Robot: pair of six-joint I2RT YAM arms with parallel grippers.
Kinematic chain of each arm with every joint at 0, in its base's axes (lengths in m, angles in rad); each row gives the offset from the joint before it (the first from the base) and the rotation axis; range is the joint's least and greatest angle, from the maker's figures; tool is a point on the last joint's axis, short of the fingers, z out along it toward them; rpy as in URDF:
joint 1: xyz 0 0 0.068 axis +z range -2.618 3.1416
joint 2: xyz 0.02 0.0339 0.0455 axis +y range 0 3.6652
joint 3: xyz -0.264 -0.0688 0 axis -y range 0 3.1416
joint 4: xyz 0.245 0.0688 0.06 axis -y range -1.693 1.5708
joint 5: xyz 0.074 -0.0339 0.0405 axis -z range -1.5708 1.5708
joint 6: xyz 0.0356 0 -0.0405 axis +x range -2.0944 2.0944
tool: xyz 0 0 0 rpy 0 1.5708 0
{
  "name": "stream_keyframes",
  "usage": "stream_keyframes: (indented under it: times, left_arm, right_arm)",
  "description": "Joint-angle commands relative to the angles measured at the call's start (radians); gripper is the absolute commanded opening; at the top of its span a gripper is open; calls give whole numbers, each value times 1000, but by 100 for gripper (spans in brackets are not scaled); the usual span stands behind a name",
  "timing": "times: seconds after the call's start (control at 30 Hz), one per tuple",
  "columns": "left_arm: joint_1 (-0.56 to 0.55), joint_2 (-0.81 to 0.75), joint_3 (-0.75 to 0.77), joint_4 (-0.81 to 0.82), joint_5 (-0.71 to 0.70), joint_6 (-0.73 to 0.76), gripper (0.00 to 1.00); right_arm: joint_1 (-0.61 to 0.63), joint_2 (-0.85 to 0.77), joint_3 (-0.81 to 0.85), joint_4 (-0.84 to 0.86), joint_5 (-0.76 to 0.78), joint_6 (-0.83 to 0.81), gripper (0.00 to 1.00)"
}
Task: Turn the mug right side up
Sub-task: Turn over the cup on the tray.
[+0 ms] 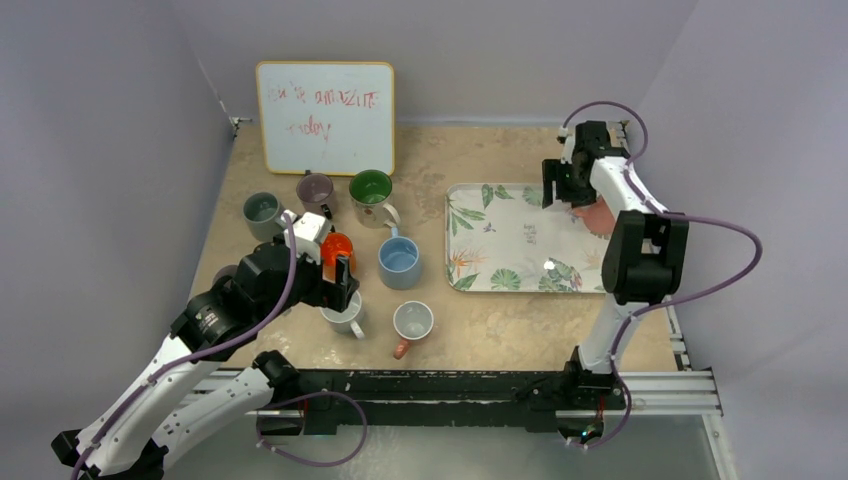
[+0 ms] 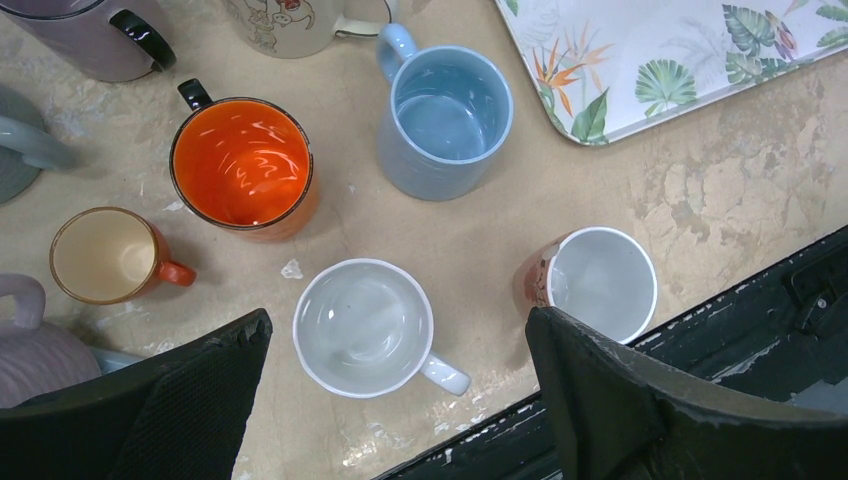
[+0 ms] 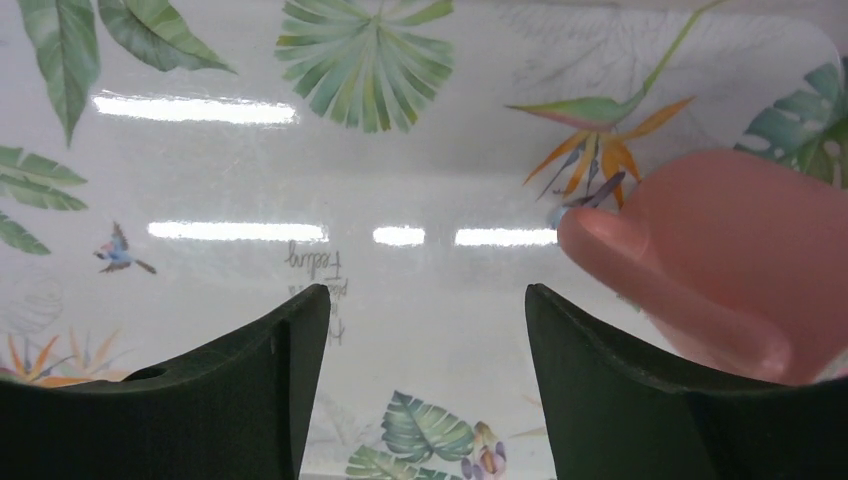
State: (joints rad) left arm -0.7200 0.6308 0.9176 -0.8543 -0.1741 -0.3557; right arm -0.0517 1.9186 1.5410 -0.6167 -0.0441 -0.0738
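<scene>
Lining up the grasp looks to be the step in hand. Right hand hangs low over the tray at the right side of the bench, fingers apart with nothing between them: released, empty. Mug, pink, sits on the tray just beside one finger and outside the gap; cannot tell whether finger and mug touch. No rim or opening shows in the wrist view, only a smooth rounded body with the handle pointing toward the gap. Judged mouth-down, so not yet turned. Left hand hovers wide open and empty over other mugs on the left of the bench, all mouth-up and well apart from the tray; judged no part of this step. Next move calls for shifting the right hand sideways until the mug body or handle lies between the fingers, then clench, lift clear of the tray, roll the wrist half a turn, set down mouth-up. Risk: mug and tray both look glossy, so the mug may slide instead of seating in the grip.
</scene>
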Motion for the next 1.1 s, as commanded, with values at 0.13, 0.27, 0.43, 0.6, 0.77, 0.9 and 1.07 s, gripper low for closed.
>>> stream_keyframes:
  times: [0.13, 0.27, 0.43, 0.6, 0.77, 0.9, 1.07]
  left_arm:
    - [3, -3, -8, 27, 13, 6, 98]
    - [4, -7, -7, 26, 13, 5, 98]
    - [4, -16, -7, 24, 12, 2, 98]
    - [4, -22, -11, 26, 8, 1, 98]
    - [3, -10, -7, 23, 7, 2, 98]
    - [4, -12, -9, 22, 2, 0, 98]
    - [3, -7, -8, 23, -1, 1, 98]
  right_arm:
    - [3, -183, -135, 187, 149, 469, 63]
    - [4, -217, -171, 143, 335, 825, 59]
    - [4, -147, -68, -81, 474, 1125, 60]
    - [4, -26, 92, -282, 557, 1303, 60]
    - [3, 62, 177, -375, 597, 1423, 59]
    - [1, 91, 227, -414, 642, 1460, 59]
    - [-7, 88, 221, -441, 701, 1524, 59]
